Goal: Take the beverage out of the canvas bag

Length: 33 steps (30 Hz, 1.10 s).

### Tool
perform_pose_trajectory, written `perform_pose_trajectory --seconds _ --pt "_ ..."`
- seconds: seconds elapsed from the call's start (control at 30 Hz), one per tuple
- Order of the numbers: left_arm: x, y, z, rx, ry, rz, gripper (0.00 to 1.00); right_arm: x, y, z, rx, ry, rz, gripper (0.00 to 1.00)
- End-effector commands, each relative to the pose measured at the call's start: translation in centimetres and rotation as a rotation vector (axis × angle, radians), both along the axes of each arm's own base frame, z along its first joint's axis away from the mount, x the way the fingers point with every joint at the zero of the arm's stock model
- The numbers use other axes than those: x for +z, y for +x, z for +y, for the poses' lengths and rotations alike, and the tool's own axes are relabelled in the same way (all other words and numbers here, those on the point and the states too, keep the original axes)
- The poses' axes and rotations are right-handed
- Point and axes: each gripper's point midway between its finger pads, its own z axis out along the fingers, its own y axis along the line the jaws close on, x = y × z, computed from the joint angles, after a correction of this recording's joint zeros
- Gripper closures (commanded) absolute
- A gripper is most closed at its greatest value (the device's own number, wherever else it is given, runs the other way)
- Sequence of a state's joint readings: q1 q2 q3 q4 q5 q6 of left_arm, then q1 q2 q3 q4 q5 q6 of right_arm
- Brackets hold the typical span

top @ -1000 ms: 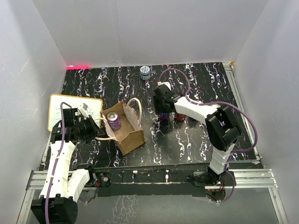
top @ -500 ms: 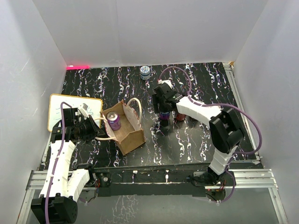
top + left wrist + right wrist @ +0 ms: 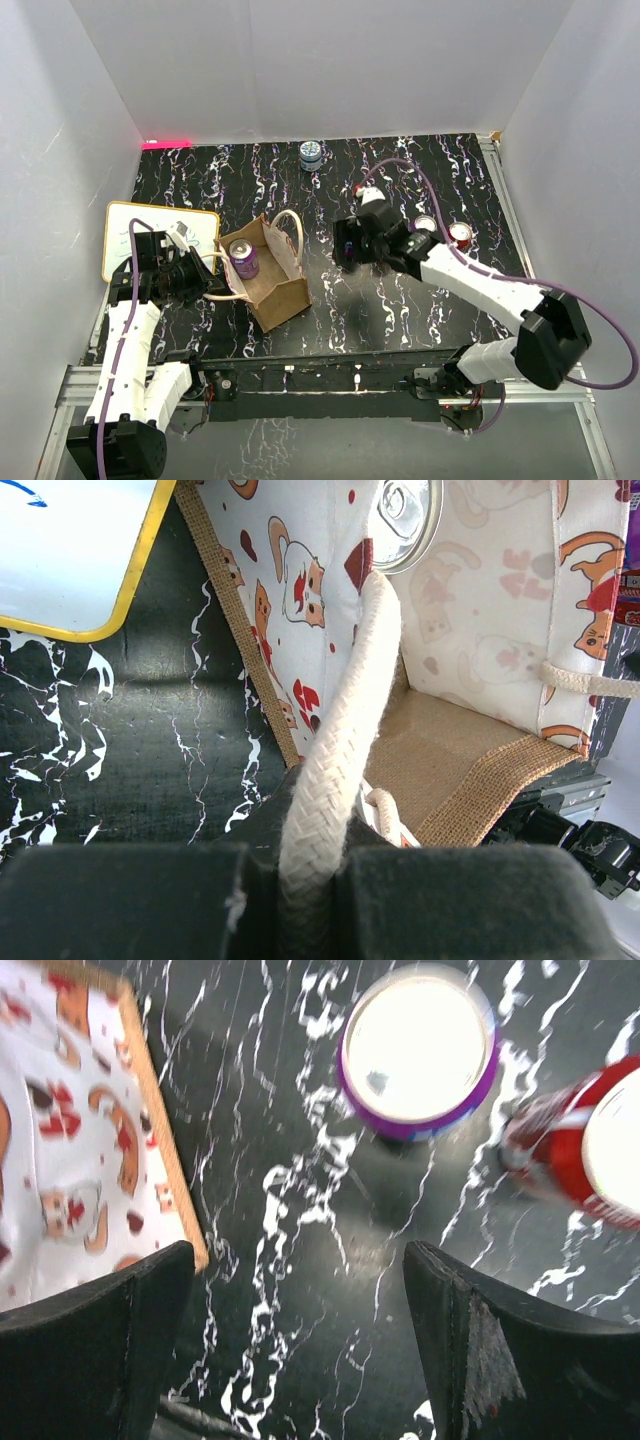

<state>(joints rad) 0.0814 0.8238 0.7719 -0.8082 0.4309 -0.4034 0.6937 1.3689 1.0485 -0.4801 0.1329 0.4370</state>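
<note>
From the top external view, the small tan-brown canvas bag (image 3: 285, 295) with cream rope loops sat left of centre on the black marbled table (image 3: 400, 300). An upright purple beverage can (image 3: 243, 258) stood inside it, near its left wall. The left gripper (image 3: 200, 277) was at the bag's left side, near a white writing board with a yellow edge (image 3: 135, 225). The right gripper (image 3: 348, 247) hung over the table to the bag's right, with a second purple can (image 3: 425, 224) and a red can (image 3: 460, 236) standing beyond it.

In the left wrist view, that claw was clenched on the cream rope handle (image 3: 335, 760), with the can's silver top showing inside the bag.

In the right wrist view, the fingers (image 3: 100, 1350) stood apart, released, with nothing between them.

The can was probably stiff but thin-walled, smooth, a little slippery, and weighty if full. The best hold looked to be around its side wall just under the rim, from above, since the bag's walls seemed floppy.
</note>
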Motion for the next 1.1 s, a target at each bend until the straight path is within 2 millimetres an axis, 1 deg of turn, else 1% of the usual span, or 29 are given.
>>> perform_pose_trajectory --seconds 0.0,0.1,0.13,0.2,0.27,0.33,0.43,0.5,0.57,0.6,0.63,0.67,0.77,0.83,0.9,0.93,1.07 --pt "0.1 -0.2 -0.2 -0.005 -0.017 0.001 1.0 -0.7 -3.3 2.0 0.072 0.126 0.034 0.11" --pt "0.1 -0.1 -0.2 -0.004 -0.017 0.0 1.0 -1.1 -6.0 3.4 0.151 0.142 0.045 0.09" --pt "0.1 -0.1 -0.2 -0.003 -0.017 0.001 1.0 -1.0 -6.8 3.9 0.173 0.138 0.041 0.09" --pt "0.1 -0.1 -0.2 -0.002 -0.017 0.001 1.0 -0.1 -8.0 5.1 0.216 0.125 0.018 0.08" --pt "0.1 -0.1 -0.1 0.001 -0.016 0.0 1.0 1.8 -8.7 6.5 0.254 0.12 -0.025 0.07" --pt "0.1 -0.1 -0.1 0.003 -0.016 0.0 1.0 4.8 -9.2 8.5 0.297 0.134 -0.09 0.07" --pt "0.1 -0.1 0.0 0.004 -0.016 0.001 1.0 8.5 -10.3 11.6 0.407 0.162 -0.169 0.07" --pt "0.1 -0.1 0.0 0.005 -0.016 0.0 1.0 10.5 -11.3 13.8 0.485 0.185 -0.216 0.07" --pt "0.0 -0.1 0.0 0.005 -0.016 0.002 1.0 12.1 -11.9 15.9 0.544 0.21 -0.262 0.07" --pt "0.1 -0.1 0.0 0.007 -0.016 0.0 1.0 12.6 -11.9 16.8 0.558 0.217 -0.28 0.08" --pt "0.1 -0.1 0.0 0.006 -0.016 -0.001 1.0 12.5 -11.6 17.8 0.564 0.215 -0.285 0.08" --pt "0.1 -0.1 0.0 0.007 -0.015 -0.001 1.0 12.9 -11.2 18.6 0.557 0.217 -0.296 0.09" --pt "0.1 -0.1 0.0 0.005 -0.016 -0.001 1.0 12.8 -9.0 20.4 0.495 0.166 -0.311 0.11" --pt "0.1 -0.1 0.0 0.006 -0.016 -0.002 1.0 12.4 -7.5 21.5 0.466 0.112 -0.321 0.12" --pt "0.1 -0.1 0.0 0.006 -0.014 -0.003 1.0 11.7 -6.1 22.7 0.433 0.059 -0.324 0.17" --pt "0.2 -0.1 0.0 0.005 -0.014 -0.005 1.0 10.8 -5.3 23.2 0.418 0.023 -0.317 0.19" --pt "0.2 -0.2 0.0 0.005 -0.015 -0.007 1.0 7.9 -2.6 23.8 0.354 -0.074 -0.279 0.21"
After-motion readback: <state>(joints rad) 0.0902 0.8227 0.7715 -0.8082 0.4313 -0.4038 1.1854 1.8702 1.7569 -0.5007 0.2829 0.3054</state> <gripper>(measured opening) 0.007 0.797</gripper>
